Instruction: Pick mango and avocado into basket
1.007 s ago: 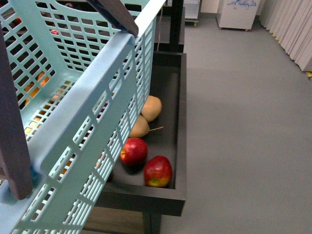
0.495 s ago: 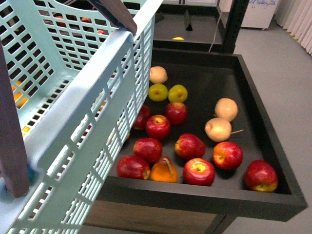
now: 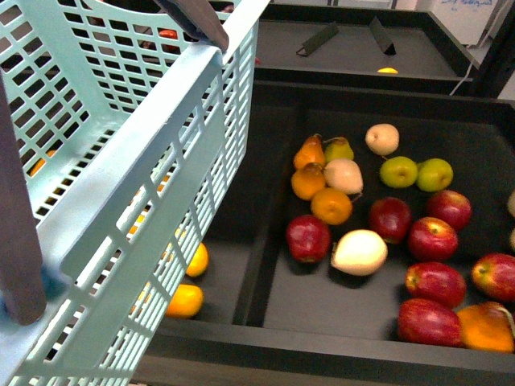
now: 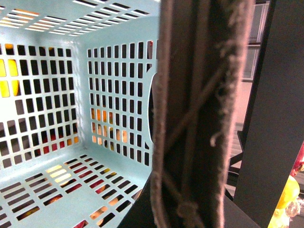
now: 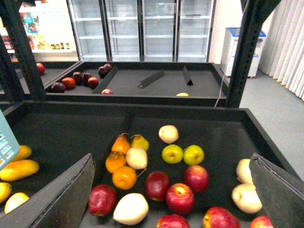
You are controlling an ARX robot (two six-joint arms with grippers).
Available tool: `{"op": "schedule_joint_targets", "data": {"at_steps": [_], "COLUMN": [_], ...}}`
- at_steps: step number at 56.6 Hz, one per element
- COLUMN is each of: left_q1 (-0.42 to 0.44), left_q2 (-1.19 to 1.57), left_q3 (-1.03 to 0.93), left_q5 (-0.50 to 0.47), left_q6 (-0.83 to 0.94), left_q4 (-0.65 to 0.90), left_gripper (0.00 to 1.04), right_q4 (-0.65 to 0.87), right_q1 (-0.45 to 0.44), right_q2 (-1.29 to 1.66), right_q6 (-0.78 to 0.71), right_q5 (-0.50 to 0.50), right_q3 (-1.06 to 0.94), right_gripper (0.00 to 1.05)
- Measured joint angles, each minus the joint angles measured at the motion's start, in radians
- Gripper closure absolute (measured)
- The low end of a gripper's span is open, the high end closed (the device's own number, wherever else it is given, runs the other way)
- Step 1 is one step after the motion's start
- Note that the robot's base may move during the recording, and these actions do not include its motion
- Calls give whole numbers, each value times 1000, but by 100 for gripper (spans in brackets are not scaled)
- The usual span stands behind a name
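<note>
My view has swung along the shelf [image 3: 322,342]. A second ago the front view took in bare floor and the bin's end with a few fruit, half a second ago the heap of red apples [image 3: 434,238], and now the divider [image 3: 259,241] and the compartment beyond it have come into sight. That matters, because the oblong yellow-orange fruit I take for the mango [image 5: 19,169] lies in that compartment, at about 8 o'clock in the right wrist view. In the front view that spot, near 7 o'clock, sits partly under the basket [image 3: 161,153]. I cannot make out any avocado. My right end effector [image 5: 172,159] hangs released and empty, fingers wide apart, above the apples. My left end effector [image 4: 186,213] I judge to be clenched on the basket's handle [image 4: 199,95], which fills its view. The basket hangs raised and tilted, and looks empty inside. So one target is found, and I judge the overhanging basket may crowd my reach.
</note>
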Motion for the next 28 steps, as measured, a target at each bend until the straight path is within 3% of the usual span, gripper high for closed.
{"op": "schedule_joint_targets", "data": {"at_steps": [28], "left_q1": [0], "left_q2": [2], "left_q3": [-1], "left_q5": [0], "left_q6": [-2], "left_q4": [-1], "left_gripper": [98], "right_q4": [-1], "right_q1": [0], "right_q2": [0], "right_q6": [0], "right_q5": [1], "right_q3": [-1], "right_gripper": [8]}}
